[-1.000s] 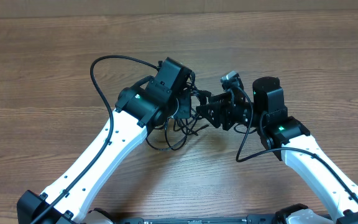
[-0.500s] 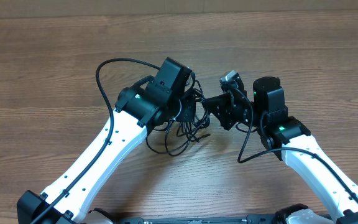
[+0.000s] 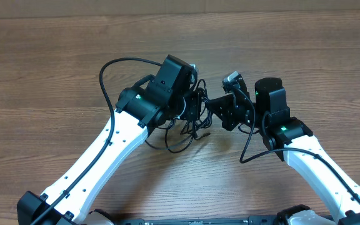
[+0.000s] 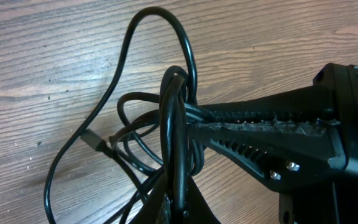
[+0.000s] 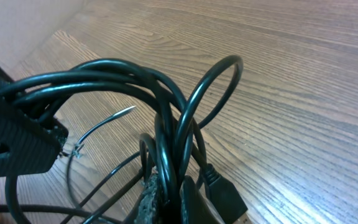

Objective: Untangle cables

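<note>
currently | cables (image 4: 171,124): black bundle about mid-table (image 3: 55,75), strung between both grippers, loose loops trailing toward 6 o'clock | left gripper (image 4: 179,208): i read it pinched tight on the cables' 9 o'clock side | right gripper (image 4: 197,121): fingers together, clamped on the cables from 3 o'clock

Left arm (image 3: 99,156), right arm (image 3: 322,170): white link shells, black joint housings. Thin black wire (image 3: 130,60) ran along each. Green light (image 3: 284,130) glowed on wrist housing. Left gripper (image 4: 190,119) fingers (image 4: 260,146) were black, ribbed, with two silver screws (image 4: 293,165).
</note>
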